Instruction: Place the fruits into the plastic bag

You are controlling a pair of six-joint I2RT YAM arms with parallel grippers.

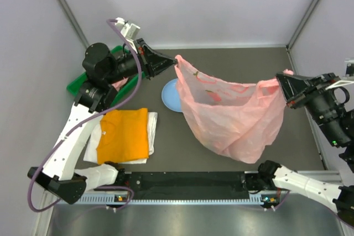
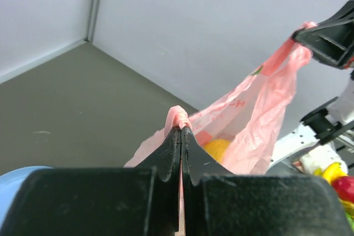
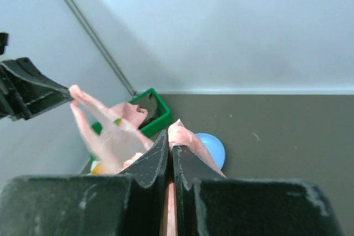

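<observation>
Starting at far left: green bin (image 1: 74, 84) sits at the worktop (image 1: 232, 59) edge behind the left arm, contents mostly hidden. Nearer the arm bases, an orange cloth (image 1: 124, 135) lies folded on a white cloth (image 1: 150, 136).

Left gripper (image 1: 172, 66): jaws pressed together, pinching one handle loop of the plastic bag (image 1: 232, 117). Left wrist view confirms pink film bunched betw. the tips.

Light blue plate (image 1: 167, 95) lies flat just beside the bag's left side, partly covered by it.

Bag hangs stretched betw. both grippers, mouth up, belly sagging toward the near edge. Whether it rests on the worktop cannot be told.

Contents: one yellow fruit (image 2: 217, 148) seen inside via left wrist view. Reddish shapes show through the film from above, poss. fruit or print; view too poor to say.

Right gripper (image 1: 281, 85): jaws clamped tight on the other handle loop, pink film bunched at the tips.
</observation>
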